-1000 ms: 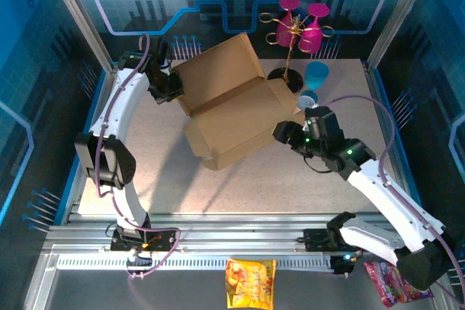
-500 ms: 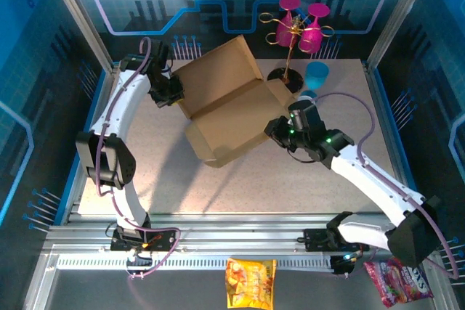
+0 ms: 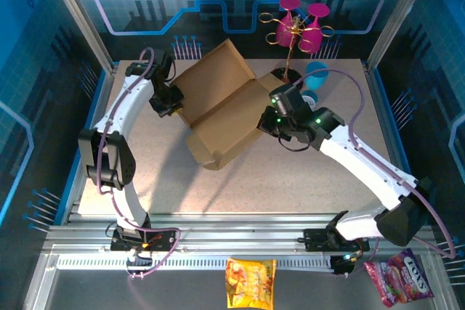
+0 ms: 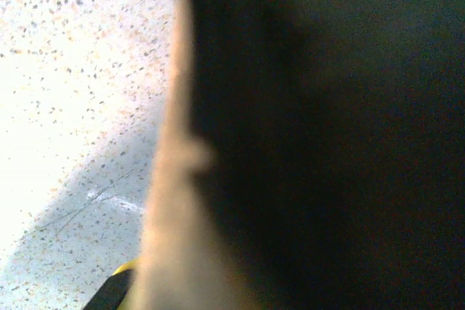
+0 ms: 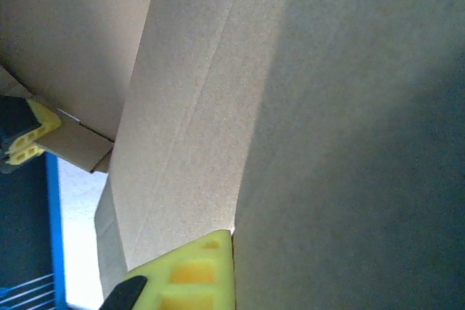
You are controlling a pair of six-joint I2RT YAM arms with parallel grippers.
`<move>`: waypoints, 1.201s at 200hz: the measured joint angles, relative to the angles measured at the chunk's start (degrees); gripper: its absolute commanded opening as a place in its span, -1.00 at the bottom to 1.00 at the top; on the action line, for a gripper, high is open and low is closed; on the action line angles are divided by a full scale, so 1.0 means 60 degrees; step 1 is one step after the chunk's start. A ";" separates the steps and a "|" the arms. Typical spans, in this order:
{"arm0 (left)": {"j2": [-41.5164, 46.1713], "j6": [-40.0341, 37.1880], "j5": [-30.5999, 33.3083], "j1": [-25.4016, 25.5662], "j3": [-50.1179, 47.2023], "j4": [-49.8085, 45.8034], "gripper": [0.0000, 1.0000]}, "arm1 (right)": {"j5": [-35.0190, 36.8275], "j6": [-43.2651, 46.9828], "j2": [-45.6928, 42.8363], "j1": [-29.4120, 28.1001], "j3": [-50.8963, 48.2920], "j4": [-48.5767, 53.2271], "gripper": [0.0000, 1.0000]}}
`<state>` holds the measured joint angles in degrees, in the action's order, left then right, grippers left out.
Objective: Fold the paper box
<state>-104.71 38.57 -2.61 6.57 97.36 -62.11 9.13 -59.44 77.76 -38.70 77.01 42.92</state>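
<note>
The paper box (image 3: pixel 221 110) is a brown creased cardboard sheet, half folded, in the middle of the table (image 3: pixel 290 179). Its back panel stands tilted up. My left gripper (image 3: pixel 169 101) is shut on the sheet's left edge. In the left wrist view the cardboard (image 4: pixel 171 237) is a close blur beside one yellow fingertip (image 4: pixel 116 290). My right gripper (image 3: pixel 270 118) is shut on the box's right flap. In the right wrist view that flap (image 5: pixel 349 143) runs edge-on against the yellow finger (image 5: pixel 192 274) and hides the other finger.
A gold rack with pink glasses (image 3: pixel 298 25) stands at the back right, with a blue cup (image 3: pixel 317 74) and a small white cup (image 3: pixel 309 97) beside it. Two snack bags (image 3: pixel 250 282) (image 3: pixel 396 281) lie in front of the table's near rail.
My right arm has swung left and back to the box and its jaws have shut on the right flap. The box has turned and shifted slightly left. The left gripper keeps its hold.
</note>
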 measured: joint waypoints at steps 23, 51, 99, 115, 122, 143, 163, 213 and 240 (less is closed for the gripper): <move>0.0018 0.0295 0.0069 0.0098 -0.0630 0.0233 -0.13 | 0.0226 0.0248 0.0353 -0.0109 0.0295 0.0514 -1.00; 0.0117 0.0605 0.0015 0.0197 -0.1479 0.0197 0.40 | 0.0444 0.0943 0.0841 -0.0091 0.0758 0.0892 -1.00; 0.1242 0.1217 -0.1206 0.0368 -0.2218 0.0554 0.49 | 0.0229 0.2437 0.1920 0.0525 0.1621 0.1785 -1.00; 0.1843 0.1490 -0.1643 0.0488 -0.2484 0.0674 0.49 | 0.0222 0.3133 0.2280 0.0882 0.2055 0.2211 -1.00; 0.2076 0.1599 -0.1778 0.0510 -0.2543 0.0674 0.49 | 0.0229 0.3464 0.2433 0.1027 0.2288 0.2415 -1.00; 0.2659 0.1796 -0.1974 0.0492 -0.2433 0.0590 0.47 | 0.0350 0.4513 0.2889 0.1446 0.3191 0.3093 -1.00; 0.2765 0.1818 -0.1894 0.0423 -0.1774 0.0368 0.43 | 0.0681 0.5486 0.3421 0.1668 0.4360 0.3759 -1.00; 0.3260 0.1792 -0.1242 0.0124 -0.0816 0.0412 0.21 | 0.2568 0.7533 0.4452 0.1683 0.6991 0.5005 -1.00; 0.3322 0.1515 -0.0954 0.0109 -0.0346 0.0415 0.05 | 0.3829 0.8688 0.4889 0.1366 0.8349 0.5231 -1.00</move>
<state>-84.77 47.66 -8.34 7.22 95.29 -59.61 32.10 -7.31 107.09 -30.50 127.11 74.30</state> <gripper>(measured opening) 0.558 0.063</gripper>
